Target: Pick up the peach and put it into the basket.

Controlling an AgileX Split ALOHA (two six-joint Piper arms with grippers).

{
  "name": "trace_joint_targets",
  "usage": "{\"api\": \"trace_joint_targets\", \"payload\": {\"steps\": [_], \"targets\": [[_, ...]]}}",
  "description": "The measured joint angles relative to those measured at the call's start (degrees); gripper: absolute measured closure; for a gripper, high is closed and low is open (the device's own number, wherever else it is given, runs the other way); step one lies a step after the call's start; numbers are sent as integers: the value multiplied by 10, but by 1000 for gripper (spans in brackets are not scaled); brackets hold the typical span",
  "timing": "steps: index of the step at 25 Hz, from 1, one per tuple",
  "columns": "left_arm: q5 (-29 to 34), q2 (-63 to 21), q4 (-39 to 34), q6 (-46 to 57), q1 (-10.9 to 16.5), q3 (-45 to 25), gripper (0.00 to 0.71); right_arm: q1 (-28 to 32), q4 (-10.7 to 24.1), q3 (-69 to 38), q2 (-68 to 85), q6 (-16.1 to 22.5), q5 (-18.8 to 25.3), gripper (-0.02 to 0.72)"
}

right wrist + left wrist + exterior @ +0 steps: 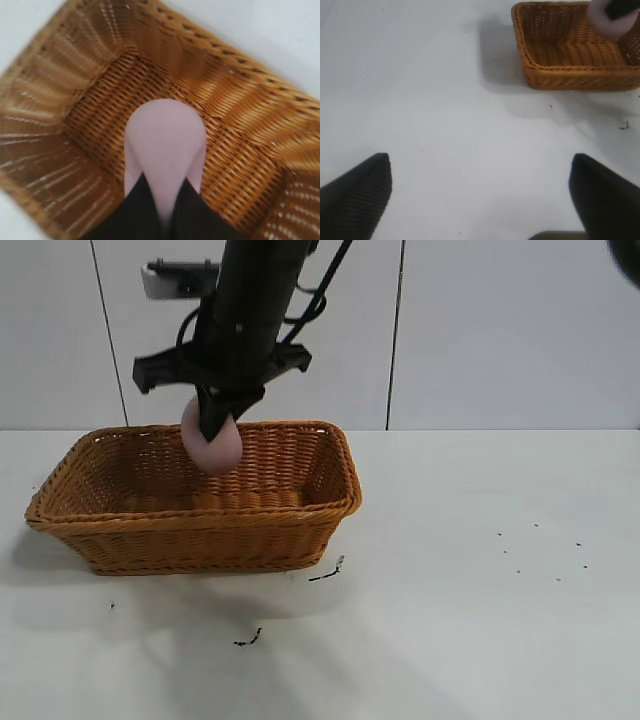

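My right gripper (214,426) is shut on the peach (217,449), a dusty-pink rounded lump. It holds the peach in the air over the inside of the basket (200,518), near its far rim. In the right wrist view the two dark fingers (142,200) pinch the peach (165,140) above the woven basket floor (240,115). My left gripper (480,159) is open and empty over bare white table, well away from the basket (570,67). From there the peach (607,20) shows over the basket.
The basket stands on a white table (480,570) at its left side, with a white panelled wall behind. Small dark scraps (327,572) lie on the table in front of the basket, and another (248,640) lies nearer the front.
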State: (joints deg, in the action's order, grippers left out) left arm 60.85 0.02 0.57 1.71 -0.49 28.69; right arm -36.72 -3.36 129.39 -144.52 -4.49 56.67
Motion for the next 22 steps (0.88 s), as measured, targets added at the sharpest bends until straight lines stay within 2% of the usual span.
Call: {"api": "trace_joint_targets", "payload": {"steps": [2,4,6,10,16,22], "targets": [[0,0,0,0,0,0,17,0,0,0,2,0,1,438],[0,0,0,0,0,0,17,0,0,1,5,0,4,187],[0,0,0,0,0,0,17,0,2,1,15,0,7,77],[0,0,0,0,0,0,17,0,1,1,57,0,15,18],[0,0,0,0,0,0,17,22,0,2,141,0,24,15],[0,0,0,0,0,0,17,126,0,3,155,0,64,15]]}}
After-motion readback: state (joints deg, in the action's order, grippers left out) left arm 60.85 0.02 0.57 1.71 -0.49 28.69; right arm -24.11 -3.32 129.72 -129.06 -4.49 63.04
